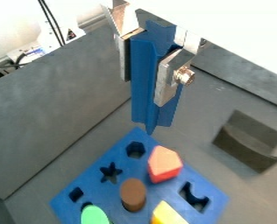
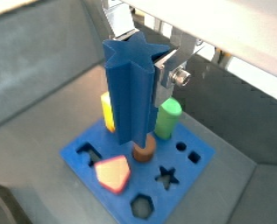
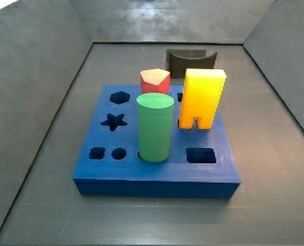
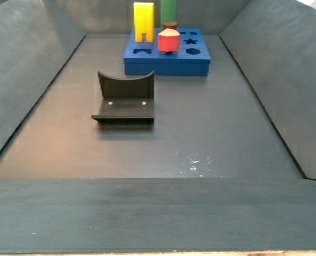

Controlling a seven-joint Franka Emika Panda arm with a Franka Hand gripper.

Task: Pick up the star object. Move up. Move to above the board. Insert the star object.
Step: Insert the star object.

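Note:
My gripper (image 1: 147, 63) is shut on the star object (image 1: 145, 92), a tall dark blue prism held upright between the silver fingers (image 1: 168, 80). It also shows in a wrist view, gripper (image 2: 138, 58) and star object (image 2: 134, 96). It hangs above the board (image 1: 80, 198), a flat blue block with shaped holes, clear of its top. The star hole (image 1: 110, 172) is open and lies off to one side of the prism's lower end. In both side views the board (image 3: 155, 179) (image 4: 174, 68) shows, but the gripper and star object are out of view.
The board holds a green cylinder (image 3: 155, 125), a yellow block (image 3: 202, 96), a red pentagon piece (image 3: 155, 80) and a brown round piece (image 1: 132, 194). The dark fixture (image 4: 125, 98) stands on the floor apart from the board. Grey walls enclose the floor.

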